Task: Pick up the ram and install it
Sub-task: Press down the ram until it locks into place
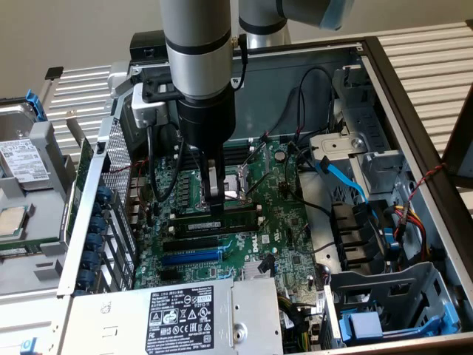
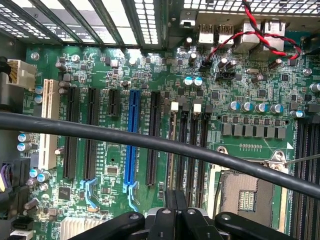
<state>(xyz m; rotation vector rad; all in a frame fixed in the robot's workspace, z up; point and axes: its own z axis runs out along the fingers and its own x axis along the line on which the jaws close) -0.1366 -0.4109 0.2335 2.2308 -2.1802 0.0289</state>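
On the exterior view's left I see a flat silver hard drive with a white sticker (image 1: 21,159) lying in a grey tray. Beside it sits the big open black computer case (image 1: 414,144) on the white slatted bench (image 1: 425,48). A row of small blue plastic clips (image 1: 100,233) runs along the case wall. At the front edge is a silver metal power box with a black label (image 1: 181,319).

Inside lies the green circuit board (image 1: 288,222). On it I see a long bright blue slot (image 1: 191,257). A little past that is the ram (image 1: 236,220), a long thin dark-green stick with a pale label strip. It lies level along the black memory slots (image 2: 192,150).

My grey arm comes straight down over it. The jaws of the gripper (image 1: 214,203) are squeezed tight together. Their tips touch the middle of the ram. I cannot tell if they pinch it or just rest on it.

To the exterior view's right are a thin light-blue cable (image 1: 341,176) and a grey metal cage (image 1: 399,292).
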